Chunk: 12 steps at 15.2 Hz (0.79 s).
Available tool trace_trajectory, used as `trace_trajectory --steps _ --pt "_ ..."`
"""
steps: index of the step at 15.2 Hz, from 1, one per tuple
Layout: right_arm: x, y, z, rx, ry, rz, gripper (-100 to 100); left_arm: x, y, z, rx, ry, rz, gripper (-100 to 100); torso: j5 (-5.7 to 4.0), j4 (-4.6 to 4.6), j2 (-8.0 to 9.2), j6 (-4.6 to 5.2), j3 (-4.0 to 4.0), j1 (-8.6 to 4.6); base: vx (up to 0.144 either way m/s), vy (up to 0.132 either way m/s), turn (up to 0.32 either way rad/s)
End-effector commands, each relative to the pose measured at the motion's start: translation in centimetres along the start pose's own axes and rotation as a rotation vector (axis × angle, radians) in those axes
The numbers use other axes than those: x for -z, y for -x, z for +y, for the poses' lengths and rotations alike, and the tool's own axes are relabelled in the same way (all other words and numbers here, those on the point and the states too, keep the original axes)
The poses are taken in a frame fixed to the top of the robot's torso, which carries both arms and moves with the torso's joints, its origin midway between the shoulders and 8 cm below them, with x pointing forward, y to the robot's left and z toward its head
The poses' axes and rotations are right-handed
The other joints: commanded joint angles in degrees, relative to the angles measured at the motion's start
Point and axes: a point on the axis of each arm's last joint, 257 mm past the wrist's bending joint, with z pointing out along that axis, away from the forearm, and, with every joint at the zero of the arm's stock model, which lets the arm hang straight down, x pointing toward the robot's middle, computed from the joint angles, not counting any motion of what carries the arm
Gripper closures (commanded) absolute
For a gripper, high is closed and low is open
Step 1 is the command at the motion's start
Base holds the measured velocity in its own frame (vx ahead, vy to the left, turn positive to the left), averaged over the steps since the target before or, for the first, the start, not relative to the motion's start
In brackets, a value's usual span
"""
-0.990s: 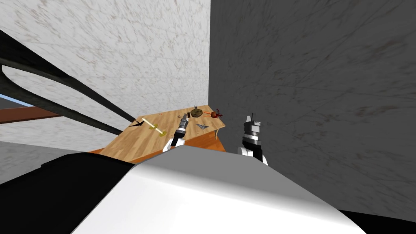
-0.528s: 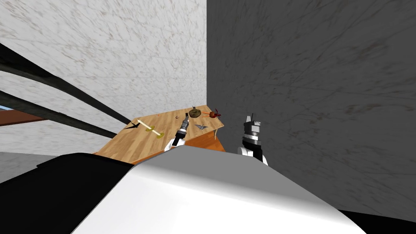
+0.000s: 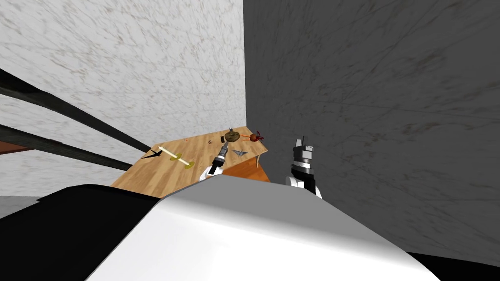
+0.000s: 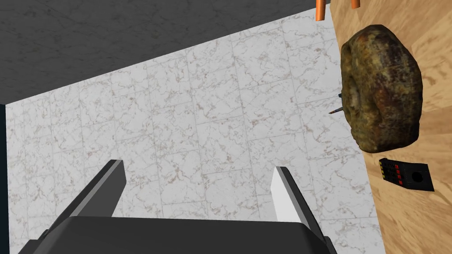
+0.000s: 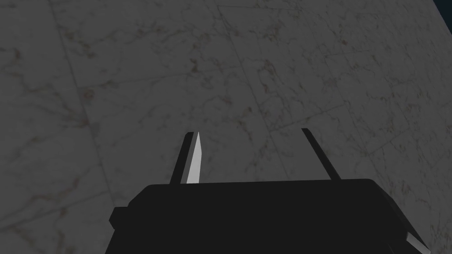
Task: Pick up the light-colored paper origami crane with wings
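Note:
The light grey paper crane (image 3: 240,152) lies flat with spread wings near the right edge of the wooden table (image 3: 161,175). My left gripper (image 3: 224,141) hovers over the table just left of the crane, pointing at the back wall. In the left wrist view this gripper (image 4: 197,166) is open with nothing between its fingers, and a brown lumpy object (image 4: 382,88) sits off to one side of it. My right gripper (image 3: 302,142) is held up to the right of the table; in its wrist view it (image 5: 248,131) is open and empty.
The brown lump (image 3: 232,136) and a red, orange-legged figure (image 3: 255,137) stand at the table's far corner. A small black box (image 4: 406,176) lies by the lump. A black winged figure (image 3: 152,155) and a yellow rod (image 3: 177,158) lie further left. Walls close the corner.
The whole head view has slid left and down a little, so I have turned. My left hand has drawn back slightly over the table. The right arm has stayed put.

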Motion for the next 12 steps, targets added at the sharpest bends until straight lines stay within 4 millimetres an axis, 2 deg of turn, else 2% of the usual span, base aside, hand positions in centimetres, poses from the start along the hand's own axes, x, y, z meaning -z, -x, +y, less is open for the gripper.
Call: trace_trajectory --steps 1,9,12 --pt "0.0 0.0 0.0 0.000 0.000 0.000 0 0.2 -0.3 1.1 -0.007 0.018 0.006 -100 0.00 0.00 0.00 0.00 0.00 0.00 0.007 -0.005 -0.031" --pt "0.0 0.0 0.0 0.000 0.000 0.000 0 0.3 -1.8 5.7 -0.081 0.095 0.061 -100 0.00 0.00 -0.02 0.00 -0.01 -0.01 0.011 -0.008 -0.074" --pt "0.0 0.0 0.0 0.000 0.000 0.000 0 1.1 -2.3 8.1 -0.098 0.143 0.079 -100 0.00 -0.01 -0.03 0.00 -0.02 -0.01 0.015 -0.009 -0.074"
